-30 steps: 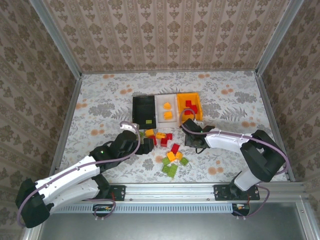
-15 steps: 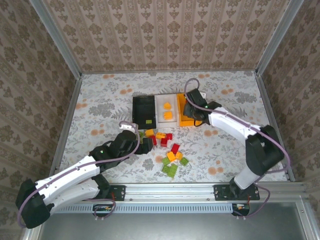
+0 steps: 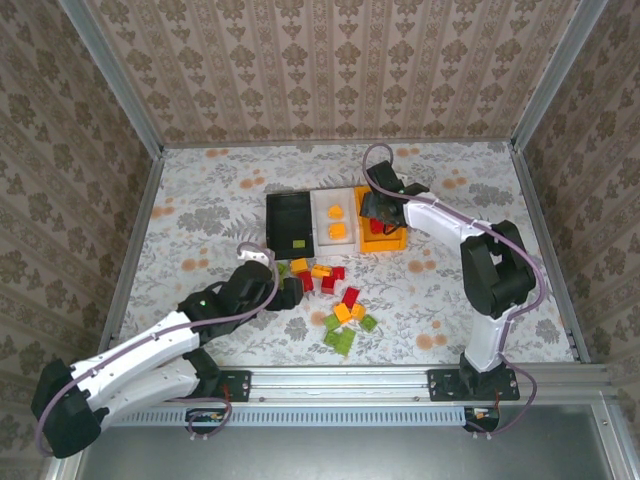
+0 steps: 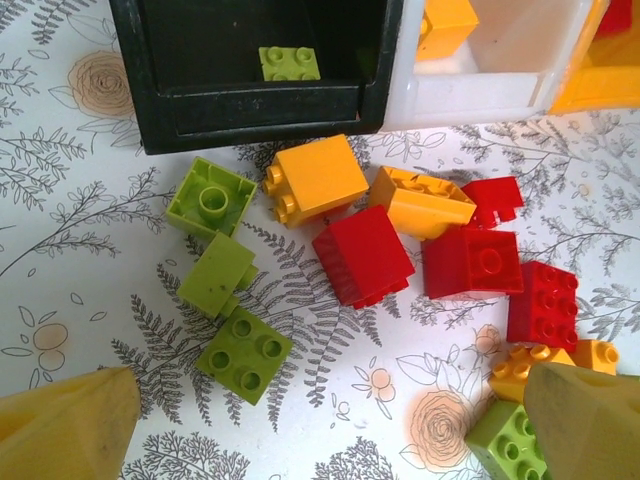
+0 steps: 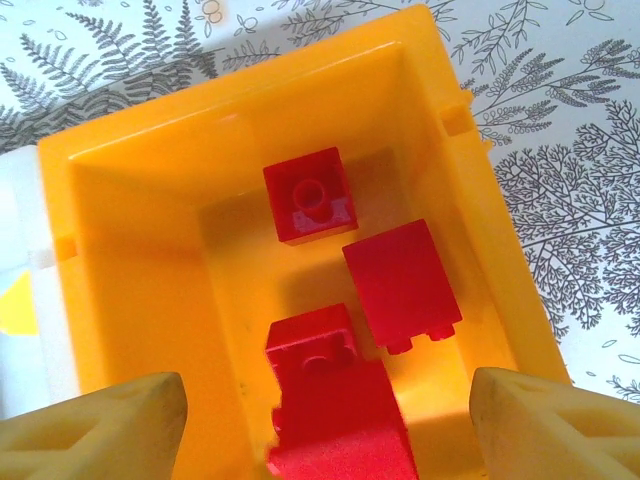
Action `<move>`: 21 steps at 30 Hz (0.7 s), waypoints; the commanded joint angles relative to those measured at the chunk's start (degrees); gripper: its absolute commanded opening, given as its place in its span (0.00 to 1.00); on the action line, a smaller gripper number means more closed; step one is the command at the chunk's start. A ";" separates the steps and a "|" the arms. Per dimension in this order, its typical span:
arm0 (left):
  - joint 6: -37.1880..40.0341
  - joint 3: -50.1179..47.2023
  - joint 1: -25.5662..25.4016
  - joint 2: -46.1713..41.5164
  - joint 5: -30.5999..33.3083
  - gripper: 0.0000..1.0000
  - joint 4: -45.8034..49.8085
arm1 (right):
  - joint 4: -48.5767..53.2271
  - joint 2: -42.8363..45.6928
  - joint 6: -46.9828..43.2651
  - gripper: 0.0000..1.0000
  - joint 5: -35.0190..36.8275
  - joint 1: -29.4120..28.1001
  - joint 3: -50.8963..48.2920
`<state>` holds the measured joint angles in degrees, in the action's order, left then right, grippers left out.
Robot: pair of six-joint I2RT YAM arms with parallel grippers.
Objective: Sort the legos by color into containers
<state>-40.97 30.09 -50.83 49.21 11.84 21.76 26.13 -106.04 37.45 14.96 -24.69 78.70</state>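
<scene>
**Clerk:** Entry one, overhead view. How was the left arm posed?

**Keeper:** It was stretched from the lower left corner diagonally toward frame centre, low over the table (image 3: 200, 190). The left gripper (image 3: 290, 293) sat at the left edge of the loose legos (image 3: 340, 300). Its finger spacing could not be told from there.

**Clerk:** And the right arm?

**Keeper:** It rose from its base at lower right, bent at the elbow, with the forearm reaching up and left. The right gripper (image 3: 378, 208) was over the orange bin (image 3: 392, 240). The white bin (image 3: 322, 222) and black bin (image 3: 285, 215) were joined on that bin's left, above centre.

**Clerk:** Entry two, left wrist view?

**Keeper:** The left gripper (image 4: 325, 400) was spread wide and empty, with its fingers (image 4: 70, 425) in the two lower corners.
- On the table lay three lime bricks (image 4: 216, 275) at left, two orange-yellow bricks (image 4: 318, 178) at centre and four red bricks (image 4: 362, 255) to the right.
- The black bin ran across the top and held one lime piece (image 4: 290, 63).
- The white bin was at upper right and held one orange-yellow piece (image 4: 445, 20).

**Clerk:** Entry three, right wrist view?

**Keeper:** The right gripper (image 5: 328, 400) was spread, with its fingers (image 5: 100, 430) in the lower corners, touching no brick. The orange bin held at least three red bricks: one at upper centre (image 5: 310, 195), one at right (image 5: 402, 280), and the rest stacked at the lower edge.
</scene>
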 commanded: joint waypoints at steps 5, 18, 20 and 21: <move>1.53 4.38 0.64 12.00 0.71 0.95 6.98 | -2.24 11.04 0.78 0.76 -1.62 -2.36 -7.86; 0.94 1.89 2.73 26.81 -0.56 0.78 -5.48 | -4.56 18.37 0.35 0.76 -1.87 -2.73 -14.44; 1.28 1.32 3.69 28.04 -0.63 0.76 -6.77 | -4.57 18.91 0.19 0.76 -1.60 -2.66 -14.60; 1.58 1.01 4.01 28.74 -0.59 0.74 -7.52 | -4.79 19.10 0.00 0.76 -1.68 -2.65 -14.78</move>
<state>-40.27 32.40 -47.83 76.51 10.94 17.02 22.50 -89.25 37.67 13.23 -27.49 64.51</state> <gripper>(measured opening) 0.745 0.761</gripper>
